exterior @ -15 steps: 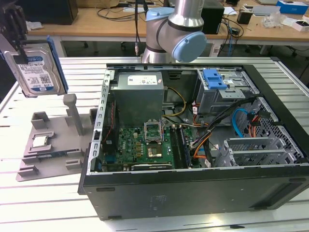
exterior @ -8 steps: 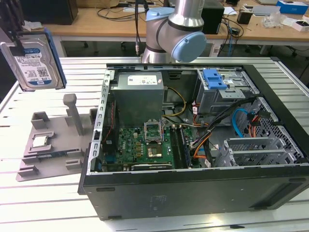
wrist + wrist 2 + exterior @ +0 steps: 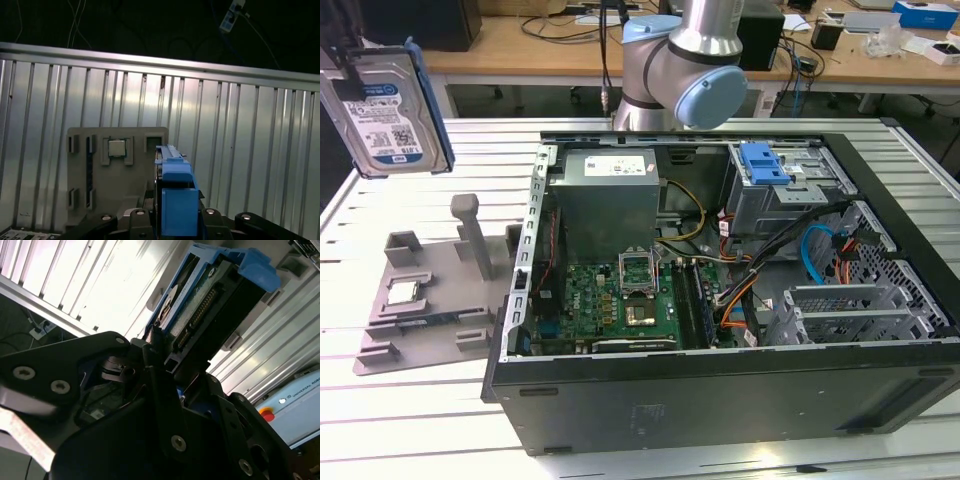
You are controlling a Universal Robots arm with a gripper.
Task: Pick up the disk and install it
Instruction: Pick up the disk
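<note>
The black tool (image 3: 165,352) is seen closed on the disk (image 3: 200,310), its fingers clamped against the end where the row of connector pins is exposed. In the first wrist view the tool (image 3: 177,217) is shown with its fingers pressed on either side of the disk (image 3: 176,190), whose blue plastic frame is turned edge-on to the camera.

In the exterior view the disk (image 3: 390,110) is held upright in the air at the exterior view's left, with its white-and-blue label turned towards the camera and the blue frame visible along its edge. It is lifted clear of the desk (image 3: 420,420), a surface of ribbed metal slats.

Below the disk a grey tray (image 3: 430,290) is laid on the desk, and a small square silver chip (image 3: 402,292) is seated in one of its pockets. The same tray (image 3: 115,170) and chip (image 3: 116,147) are pictured beneath the tool in the first wrist view.

Beside the tray, towards the exterior view's right, an open computer case (image 3: 720,390) is laid on its side. A green circuit board (image 3: 620,300), a grey power supply (image 3: 605,190) and a blue empty bracket (image 3: 765,162) are exposed inside it. The disk is kept well apart from the case. The grey-and-blue arm (image 3: 690,60) is seen rising behind the case.
</note>
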